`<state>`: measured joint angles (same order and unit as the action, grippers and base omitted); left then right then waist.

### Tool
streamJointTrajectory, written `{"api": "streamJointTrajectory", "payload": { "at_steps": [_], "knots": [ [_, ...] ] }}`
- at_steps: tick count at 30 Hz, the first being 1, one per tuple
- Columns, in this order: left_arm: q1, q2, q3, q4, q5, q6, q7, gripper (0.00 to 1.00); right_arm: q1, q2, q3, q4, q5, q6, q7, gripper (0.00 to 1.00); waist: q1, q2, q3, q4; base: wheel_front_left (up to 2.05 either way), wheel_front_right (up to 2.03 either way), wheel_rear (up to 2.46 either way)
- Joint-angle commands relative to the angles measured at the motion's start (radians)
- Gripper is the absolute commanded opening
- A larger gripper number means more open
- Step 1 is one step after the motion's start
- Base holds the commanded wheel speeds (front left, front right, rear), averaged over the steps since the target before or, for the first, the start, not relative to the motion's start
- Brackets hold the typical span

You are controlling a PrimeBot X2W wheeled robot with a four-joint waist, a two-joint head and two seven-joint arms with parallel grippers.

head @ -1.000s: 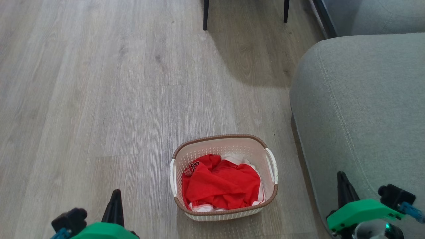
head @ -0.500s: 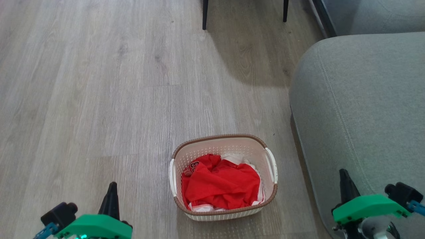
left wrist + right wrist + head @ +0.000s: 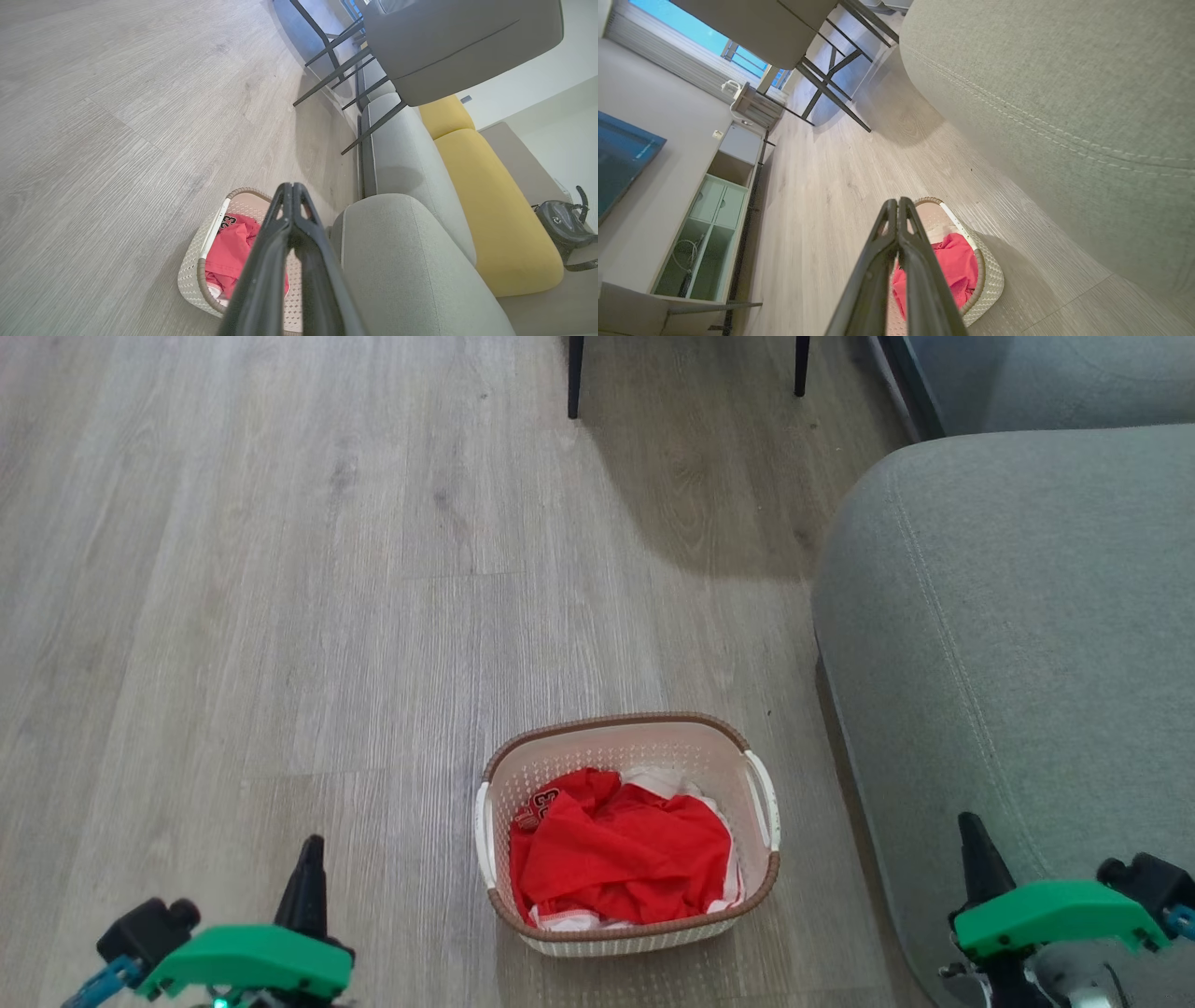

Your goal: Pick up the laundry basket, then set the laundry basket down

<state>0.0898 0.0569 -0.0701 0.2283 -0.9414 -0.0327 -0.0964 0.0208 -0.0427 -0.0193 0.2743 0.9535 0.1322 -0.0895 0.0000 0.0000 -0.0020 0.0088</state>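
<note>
On the pale grey wood floor [image 3: 280,616] in front of me sits the small cream-white plastic laundry basket [image 3: 644,754], with little holes in its walls and a brown rim. It stands upright, near the big grey cloth sofa [image 3: 1008,644]. A crumpled red cloth [image 3: 621,859] lies inside it. My left gripper [image 3: 312,845] is low on the left, well apart from the basket, its fingers pressed together and holding nothing. My right gripper [image 3: 971,823] is low on the right, over the sofa's edge, pinched closed and empty too.
</note>
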Motion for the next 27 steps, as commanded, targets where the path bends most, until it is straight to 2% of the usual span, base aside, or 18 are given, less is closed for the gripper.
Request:
{"api": "streamJointTrajectory", "payload": {
  "at_steps": [1, 27],
  "knots": [
    [-0.056, 0.015, 0.031, -0.027, -0.030, -0.008, 0.006, 0.00, -0.061, -0.022, 0.003, -0.033, 0.030, -0.001, 0.007, 0.00, 0.0000, 0.0000, 0.000, 0.000, 0.00, 0.00, 0.00],
    [-0.115, 0.019, 0.078, -0.009, -0.316, -0.046, 0.079, 0.00, -0.088, -0.025, -0.026, -0.032, 0.306, -0.001, 0.080, 0.00, 0.0000, 0.0000, 0.002, -0.004, 0.00, 0.00, 0.00]
  ]
}}
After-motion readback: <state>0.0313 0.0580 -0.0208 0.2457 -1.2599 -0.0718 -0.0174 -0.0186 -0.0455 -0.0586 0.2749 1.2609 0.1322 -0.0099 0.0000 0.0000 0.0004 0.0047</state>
